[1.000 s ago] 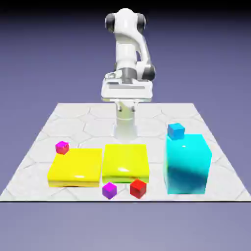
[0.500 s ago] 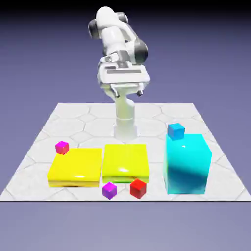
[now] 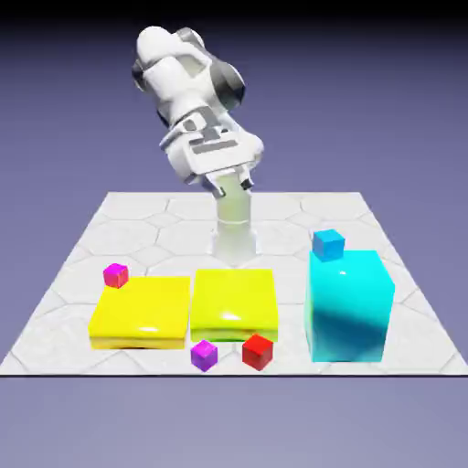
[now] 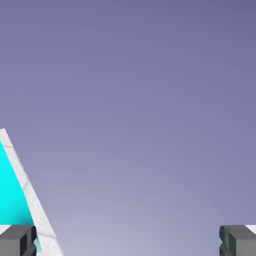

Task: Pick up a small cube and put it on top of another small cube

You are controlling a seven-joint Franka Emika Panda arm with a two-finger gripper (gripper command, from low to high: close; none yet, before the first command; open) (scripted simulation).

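The small red cube (image 3: 258,351) sits on the worktop (image 3: 137,228) just in front of the right-hand yellow slab (image 3: 234,302), close beside the small purple cube (image 3: 204,355) and apart from it. Its faces are glossy and its edges crisp, so it looks rigid, light and probably a little slick; a grip square across two opposite vertical faces, from above, seems safest, taking the pair that keeps the fingers away from the slab and the purple cube. The small blue cube (image 3: 327,243), its target, rests on top of the big cyan block (image 3: 349,306), well right of the slab. The gripper (image 3: 232,183) hangs high above the worktop, behind the slab, jaws spread wide and empty. No brand, label or writing is readable anywhere.
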